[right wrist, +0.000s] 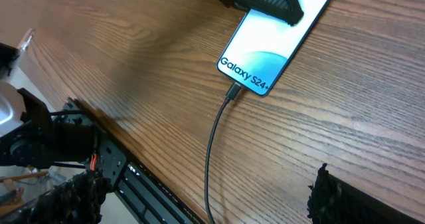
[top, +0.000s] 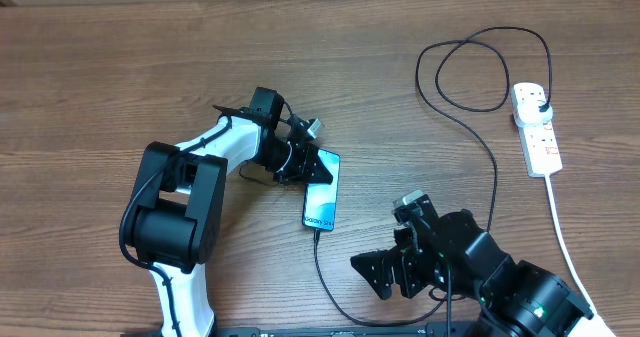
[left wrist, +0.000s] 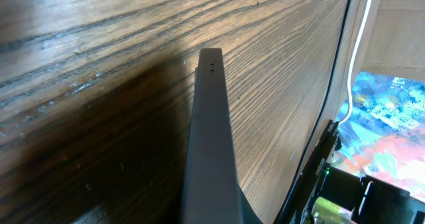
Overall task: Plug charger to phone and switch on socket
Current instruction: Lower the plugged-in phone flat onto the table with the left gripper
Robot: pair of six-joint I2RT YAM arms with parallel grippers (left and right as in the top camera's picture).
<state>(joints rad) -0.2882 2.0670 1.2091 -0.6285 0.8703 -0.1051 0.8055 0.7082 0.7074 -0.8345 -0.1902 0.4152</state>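
Observation:
The phone (top: 322, 192) lies on the wooden table with its teal and white screen up, "Galaxy S24+" at the near end (right wrist: 246, 74). My left gripper (top: 300, 162) is shut on the phone's far end; the left wrist view looks along the phone's dark edge (left wrist: 212, 131). The charger cable (top: 320, 267) has its connector tip (right wrist: 232, 91) in the phone's near end. It curves round to a white plug (top: 541, 105) in the socket (top: 537, 132). My right gripper (top: 385, 272) stands open well over the table, with the cable (right wrist: 211, 157) running between its fingers untouched.
The cable makes a wide loop (top: 480, 67) at the back right of the table. The socket's thick white cord (top: 565, 237) runs toward the front edge past my right arm. The table's front edge and a black rail (right wrist: 133, 177) are below the right gripper.

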